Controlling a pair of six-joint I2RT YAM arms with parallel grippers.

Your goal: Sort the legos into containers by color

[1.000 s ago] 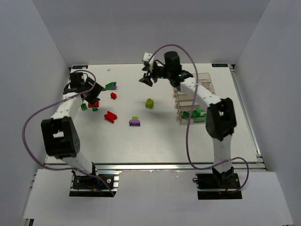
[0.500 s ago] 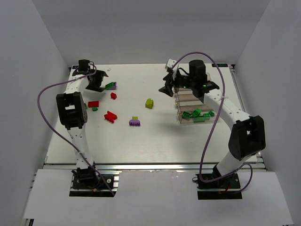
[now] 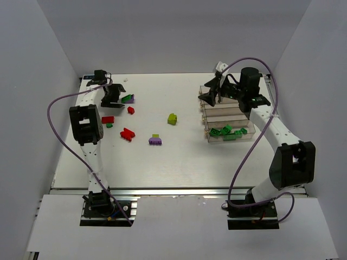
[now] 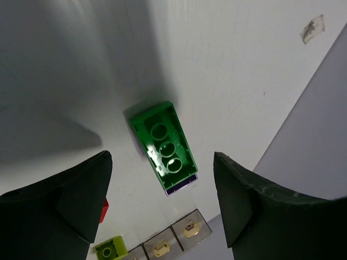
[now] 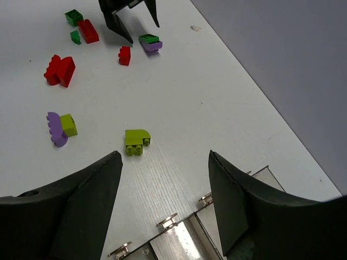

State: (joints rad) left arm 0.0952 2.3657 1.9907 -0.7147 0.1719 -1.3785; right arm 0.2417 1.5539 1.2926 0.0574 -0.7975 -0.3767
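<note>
Your left gripper (image 4: 160, 162) hangs over the far-left part of the surface (image 3: 179, 162). Its jaws are spread wide and hold nothing, and a green brick (image 4: 165, 145) (stacked on a purple piece (image 4: 183, 188)) shows between them on the surface. Your right gripper (image 5: 164, 156) hovers at the left edge of the containers (image 3: 239, 111), jaws likewise wide apart and empty. Green legos (image 3: 227, 131) sit in the nearest bin. A yellow-green brick (image 3: 172, 118), red bricks (image 3: 127, 133) and a purple pair (image 3: 155, 140) lie loose mid-surface.
</note>
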